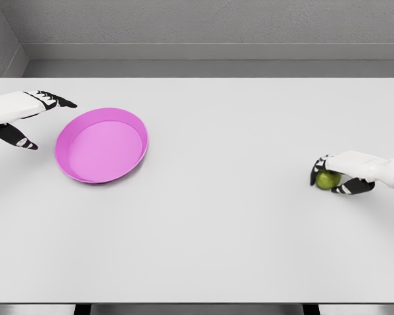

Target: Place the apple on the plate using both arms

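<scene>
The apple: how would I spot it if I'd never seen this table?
Start at the wide white table and go to its right edge, far from the pink plate on the left. There the right hand is curled around the apple, a small round thing. It is the only green object in view.

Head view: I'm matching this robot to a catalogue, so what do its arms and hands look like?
Both arms are smooth white shells. The left hand has a white back with black fingers and a black thumb. The right hand looks the same, white on top and black at the fingers, with a dark band at the wrist. No cables or markings show.
</scene>
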You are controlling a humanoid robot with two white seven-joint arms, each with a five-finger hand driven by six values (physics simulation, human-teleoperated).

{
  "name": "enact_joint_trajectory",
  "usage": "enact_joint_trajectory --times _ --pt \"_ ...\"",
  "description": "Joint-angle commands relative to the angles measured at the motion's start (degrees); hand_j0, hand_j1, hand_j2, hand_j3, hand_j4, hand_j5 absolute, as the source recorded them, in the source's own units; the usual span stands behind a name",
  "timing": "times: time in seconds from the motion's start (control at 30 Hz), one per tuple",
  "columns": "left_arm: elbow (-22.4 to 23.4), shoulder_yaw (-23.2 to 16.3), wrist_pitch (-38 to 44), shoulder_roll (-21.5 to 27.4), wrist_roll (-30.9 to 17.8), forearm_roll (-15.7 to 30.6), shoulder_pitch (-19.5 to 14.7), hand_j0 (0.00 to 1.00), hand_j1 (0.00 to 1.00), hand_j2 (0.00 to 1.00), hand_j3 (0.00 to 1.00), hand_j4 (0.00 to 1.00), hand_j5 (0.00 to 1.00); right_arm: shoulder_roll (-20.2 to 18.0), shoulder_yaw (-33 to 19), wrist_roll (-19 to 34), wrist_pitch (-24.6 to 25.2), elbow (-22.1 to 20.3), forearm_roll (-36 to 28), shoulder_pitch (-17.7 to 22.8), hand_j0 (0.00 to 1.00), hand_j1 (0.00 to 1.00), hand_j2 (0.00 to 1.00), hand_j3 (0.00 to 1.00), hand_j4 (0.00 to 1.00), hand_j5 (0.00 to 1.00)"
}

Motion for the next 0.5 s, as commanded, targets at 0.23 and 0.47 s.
enact_joint_trajectory --times 0.23,0.47 --pt "0.07 0.04 0.13 0.36 0.03 0.45 0.0 1.0 1.0 1.0 1.0 1.0 1.0 -0.03 -0.59 -0.03 -0.23 -0.45 0.06 -1.41 0.44 0.44 0.44 0.44 0.44 0.44" --pt "-0.02 0.04 0.13 0.45 0.03 0.45 0.0 1.0 1.0 1.0 1.0 1.0 1.0 0.14 -0.68 -0.12 -0.23 -2.64 0.15 -3.51 0.43 0.43 0.43 0.43 0.43 0.43"
